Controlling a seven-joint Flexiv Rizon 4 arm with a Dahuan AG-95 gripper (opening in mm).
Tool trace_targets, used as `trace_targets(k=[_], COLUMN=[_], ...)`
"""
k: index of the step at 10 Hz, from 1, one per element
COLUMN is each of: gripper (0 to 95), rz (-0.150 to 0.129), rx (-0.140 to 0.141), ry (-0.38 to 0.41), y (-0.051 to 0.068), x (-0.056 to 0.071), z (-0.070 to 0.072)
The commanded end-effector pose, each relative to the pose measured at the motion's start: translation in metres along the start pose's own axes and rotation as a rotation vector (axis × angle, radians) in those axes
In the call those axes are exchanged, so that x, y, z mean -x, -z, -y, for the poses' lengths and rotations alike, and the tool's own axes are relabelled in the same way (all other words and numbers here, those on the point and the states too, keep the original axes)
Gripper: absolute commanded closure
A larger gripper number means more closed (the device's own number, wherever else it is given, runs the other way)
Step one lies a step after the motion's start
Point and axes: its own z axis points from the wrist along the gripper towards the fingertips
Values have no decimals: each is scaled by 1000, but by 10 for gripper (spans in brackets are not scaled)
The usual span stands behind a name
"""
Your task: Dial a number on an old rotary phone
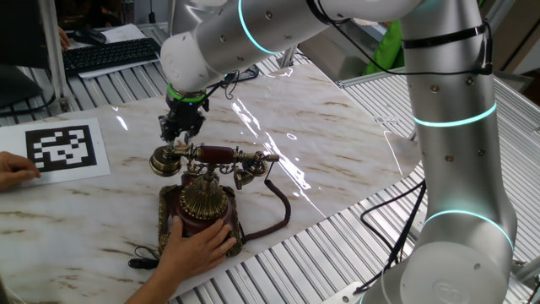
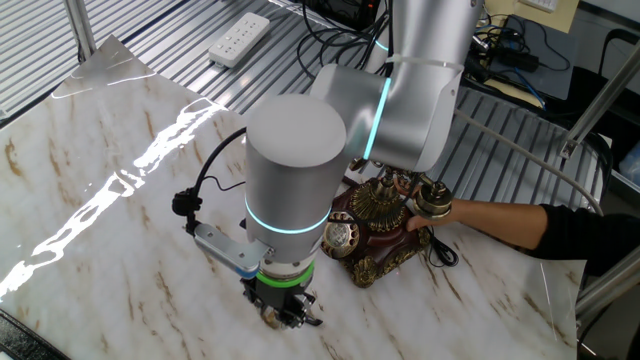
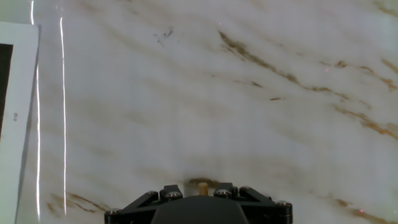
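The old rotary phone [image 1: 202,203] stands on the marble table with its handset [image 1: 215,155] in the cradle. In the other fixed view the phone [image 2: 375,205] shows its round dial [image 2: 340,236]. A person's hand [image 1: 198,247] rests on the phone's front. My gripper [image 1: 180,127] hangs just behind the handset's left end, above the table. In the other fixed view the gripper [image 2: 287,312] is low over the marble, to the left of the dial. In the hand view the gripper [image 3: 199,185] has its jaws partly open, with a small tan spot showing between them; the phone is out of that view.
A white sheet with a black marker [image 1: 59,148] lies left of the phone, with another hand [image 1: 15,167] on its edge. A black keyboard [image 1: 110,55] sits at the back. A white power strip [image 2: 238,40] lies on the slatted bench. The phone's dark cord [image 1: 274,221] loops to the right.
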Motion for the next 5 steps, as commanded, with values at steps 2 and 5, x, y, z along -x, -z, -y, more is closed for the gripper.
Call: trace_targets(k=[2, 5], gripper=[760, 760], rz=[0, 2], rx=[-1, 0], ry=[8, 16], y=[-1, -2], x=[1, 0], z=[0, 0])
